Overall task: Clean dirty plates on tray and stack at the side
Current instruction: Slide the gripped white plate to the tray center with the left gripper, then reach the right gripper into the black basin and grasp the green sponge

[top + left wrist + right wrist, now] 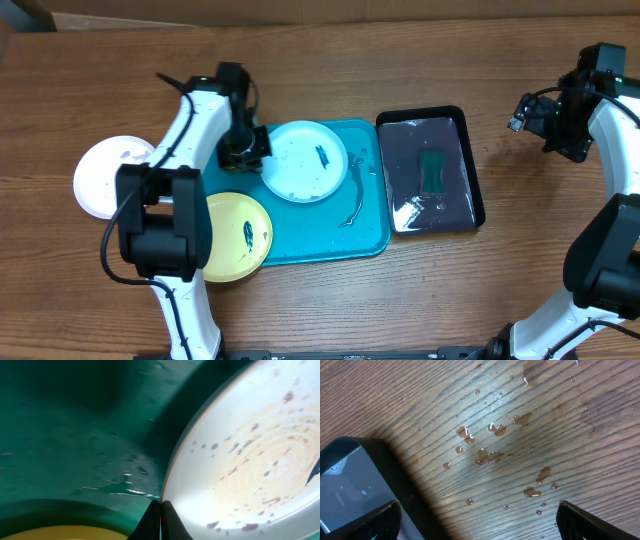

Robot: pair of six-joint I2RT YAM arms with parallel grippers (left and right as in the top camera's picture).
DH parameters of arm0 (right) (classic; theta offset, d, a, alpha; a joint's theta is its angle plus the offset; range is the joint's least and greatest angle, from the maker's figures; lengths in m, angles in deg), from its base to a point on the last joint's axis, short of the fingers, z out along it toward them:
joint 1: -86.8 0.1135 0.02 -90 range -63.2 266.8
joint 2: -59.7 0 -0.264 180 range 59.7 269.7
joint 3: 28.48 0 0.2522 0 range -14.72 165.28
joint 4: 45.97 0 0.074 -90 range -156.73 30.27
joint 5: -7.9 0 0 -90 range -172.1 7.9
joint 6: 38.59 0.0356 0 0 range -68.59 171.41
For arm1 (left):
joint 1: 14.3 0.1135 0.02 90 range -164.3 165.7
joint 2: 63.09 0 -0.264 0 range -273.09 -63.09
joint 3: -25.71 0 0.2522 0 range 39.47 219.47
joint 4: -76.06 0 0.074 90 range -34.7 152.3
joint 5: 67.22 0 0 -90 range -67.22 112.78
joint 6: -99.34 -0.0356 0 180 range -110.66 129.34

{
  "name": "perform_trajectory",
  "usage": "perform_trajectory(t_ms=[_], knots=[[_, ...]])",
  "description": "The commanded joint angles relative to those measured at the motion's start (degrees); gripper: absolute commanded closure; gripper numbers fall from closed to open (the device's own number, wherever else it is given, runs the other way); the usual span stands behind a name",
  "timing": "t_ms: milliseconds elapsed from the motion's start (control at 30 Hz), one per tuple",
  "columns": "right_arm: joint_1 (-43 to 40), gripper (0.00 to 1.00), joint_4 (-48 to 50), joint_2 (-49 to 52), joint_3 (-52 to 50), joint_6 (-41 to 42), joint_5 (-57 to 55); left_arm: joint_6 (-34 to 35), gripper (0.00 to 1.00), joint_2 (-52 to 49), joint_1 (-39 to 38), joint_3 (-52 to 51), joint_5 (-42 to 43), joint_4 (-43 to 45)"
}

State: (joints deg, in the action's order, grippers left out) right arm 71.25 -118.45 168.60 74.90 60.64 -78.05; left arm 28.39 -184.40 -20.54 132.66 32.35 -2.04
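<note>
Desk [520,435] wet; left hand [160,515] clamped pale blue plate [250,460] at rim; slick grip could slip. Right hand [480,522] wide, empty.

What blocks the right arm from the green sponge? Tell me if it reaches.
Probably yes: nothing blocks it. The open right gripper hangs over wet table beside the black tray, the sponge lies unobstructed, and the left gripper is off pinching the pale blue plate.

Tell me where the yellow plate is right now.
Overhead, the yellow plate sits at the tray's lower-left corner, overhanging its edge, just below the pale blue plate.
</note>
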Motion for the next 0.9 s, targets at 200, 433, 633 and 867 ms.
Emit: perform_trajectory(t_ms=[200, 433, 633, 867], knots=[[0.04, 0.0, 0.09, -0.61, 0.44, 0.42, -0.15, -0.63, 0.96, -0.72, -7.32, 1.16, 1.05, -0.68], [0.04, 0.0, 0.09, -0.61, 0.44, 0.42, -0.15, -0.66, 0.96, -0.72, -8.41, 1.18, 1.03, -1.53], [0.04, 0.0, 0.09, -0.61, 0.44, 0.42, -0.15, -1.14, 0.96, -0.7, -8.24, 2.93, 0.96, -3.13], [0.04, 0.0, 0.09, -0.61, 0.44, 0.42, -0.15, -1.51, 0.84, -0.7, -8.04, 8.17, -0.81, -6.27]])
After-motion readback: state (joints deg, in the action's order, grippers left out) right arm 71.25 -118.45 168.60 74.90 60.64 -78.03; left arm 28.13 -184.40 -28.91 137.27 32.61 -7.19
